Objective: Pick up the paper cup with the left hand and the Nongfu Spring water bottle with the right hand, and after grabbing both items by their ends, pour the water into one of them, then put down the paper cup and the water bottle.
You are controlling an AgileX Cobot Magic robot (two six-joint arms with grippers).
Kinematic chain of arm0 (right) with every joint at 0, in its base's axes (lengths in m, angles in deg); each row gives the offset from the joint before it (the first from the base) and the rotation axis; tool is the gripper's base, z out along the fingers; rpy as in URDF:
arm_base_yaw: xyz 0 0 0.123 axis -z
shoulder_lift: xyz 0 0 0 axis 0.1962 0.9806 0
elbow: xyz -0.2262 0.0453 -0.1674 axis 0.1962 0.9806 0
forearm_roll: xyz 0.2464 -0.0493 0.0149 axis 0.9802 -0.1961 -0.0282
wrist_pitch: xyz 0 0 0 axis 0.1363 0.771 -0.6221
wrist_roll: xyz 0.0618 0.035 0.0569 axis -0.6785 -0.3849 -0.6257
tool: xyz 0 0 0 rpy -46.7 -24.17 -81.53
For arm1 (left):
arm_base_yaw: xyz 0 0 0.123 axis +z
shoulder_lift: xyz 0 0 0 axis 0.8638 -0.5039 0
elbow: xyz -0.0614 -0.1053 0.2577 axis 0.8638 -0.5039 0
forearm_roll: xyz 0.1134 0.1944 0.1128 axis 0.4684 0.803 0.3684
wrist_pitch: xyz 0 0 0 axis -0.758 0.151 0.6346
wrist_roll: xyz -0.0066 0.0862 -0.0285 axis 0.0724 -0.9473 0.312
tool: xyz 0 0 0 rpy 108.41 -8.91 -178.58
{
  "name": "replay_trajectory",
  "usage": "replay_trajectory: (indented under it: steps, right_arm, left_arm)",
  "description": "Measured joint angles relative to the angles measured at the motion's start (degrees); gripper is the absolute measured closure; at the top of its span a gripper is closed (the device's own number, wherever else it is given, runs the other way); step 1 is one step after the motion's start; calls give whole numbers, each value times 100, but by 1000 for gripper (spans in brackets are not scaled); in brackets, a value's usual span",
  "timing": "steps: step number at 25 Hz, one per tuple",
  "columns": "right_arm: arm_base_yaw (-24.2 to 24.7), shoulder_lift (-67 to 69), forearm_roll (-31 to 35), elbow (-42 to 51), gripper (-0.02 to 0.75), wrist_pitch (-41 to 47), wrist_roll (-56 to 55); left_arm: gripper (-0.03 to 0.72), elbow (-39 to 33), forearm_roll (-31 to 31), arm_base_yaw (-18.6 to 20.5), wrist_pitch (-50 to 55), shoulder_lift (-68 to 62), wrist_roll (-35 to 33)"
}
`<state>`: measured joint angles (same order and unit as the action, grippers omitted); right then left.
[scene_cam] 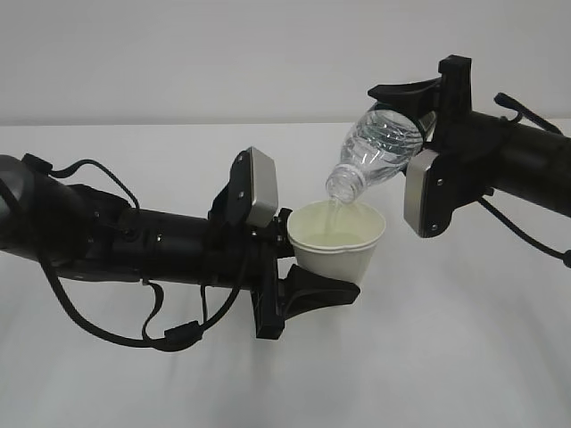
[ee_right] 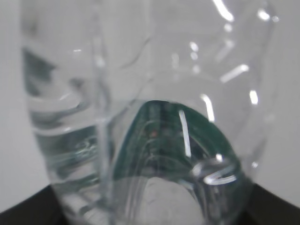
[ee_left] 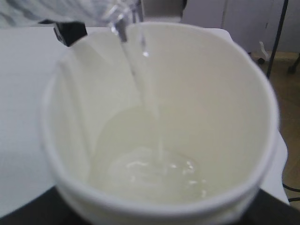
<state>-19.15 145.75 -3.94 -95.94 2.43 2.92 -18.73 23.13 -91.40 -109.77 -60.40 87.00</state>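
White counter (scene_cam: 464,357) and a pale wall form the setting. Left pincer (scene_cam: 308,267) is clamped on the paper cup (scene_cam: 337,239), holding it upright above the counter at centre. Right pincer (scene_cam: 426,116) is clamped on the base end of the water bottle (scene_cam: 379,152), which is tilted neck-down, its open mouth just above the cup's rim. A thin stream of water (ee_left: 143,89) runs from the mouth into the cup and pools at the bottom. Neither item touches the counter.
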Motion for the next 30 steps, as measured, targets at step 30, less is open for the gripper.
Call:
replay_trajectory:
  steps: [30]
  right_arm:
    - [0,0,20,0,291,-9,83]
  left_arm:
    - [267,0,2,0,-32,0,0]
